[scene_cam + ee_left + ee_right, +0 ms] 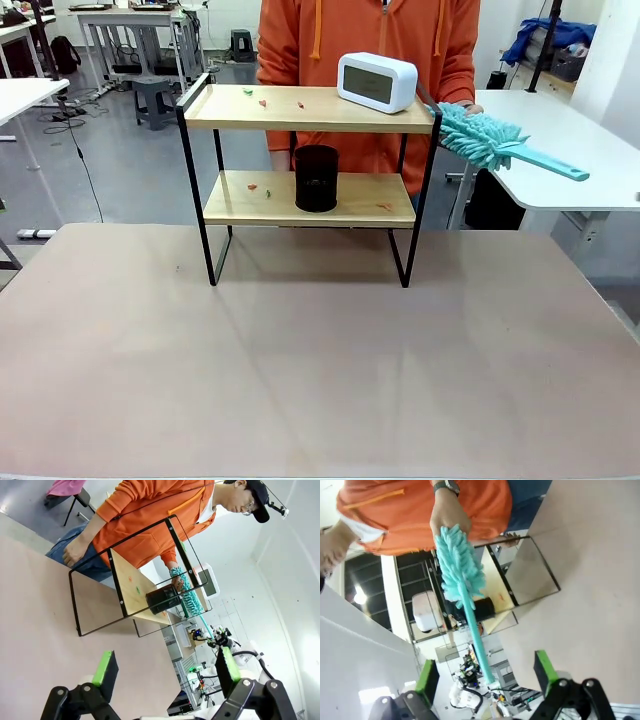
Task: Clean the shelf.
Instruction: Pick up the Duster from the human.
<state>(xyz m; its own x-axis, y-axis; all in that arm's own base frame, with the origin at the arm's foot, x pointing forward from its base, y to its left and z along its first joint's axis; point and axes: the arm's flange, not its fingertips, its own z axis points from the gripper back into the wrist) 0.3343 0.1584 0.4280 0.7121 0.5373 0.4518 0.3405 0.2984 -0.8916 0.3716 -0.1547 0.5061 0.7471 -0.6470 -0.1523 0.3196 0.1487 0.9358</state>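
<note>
The shelf (320,112) stands at the far middle of the table, with small red and green scraps (262,101) on both wooden boards. It also appears in the left wrist view (132,587) and the right wrist view (497,584). A person in an orange hoodie stands behind it, and one hand (447,515) holds a teal duster (482,136) by its fluffy head at the shelf's right end, handle pointing away from the person. My left gripper (166,667) is open and empty, well short of the shelf. My right gripper (485,675) is open, with the duster (460,572) handle pointing toward it.
A white clock (377,81) sits on the top board at the right. A black mesh cup (316,178) stands on the lower board. The brown table (320,360) stretches bare in front of the shelf. White tables stand to the right and left behind.
</note>
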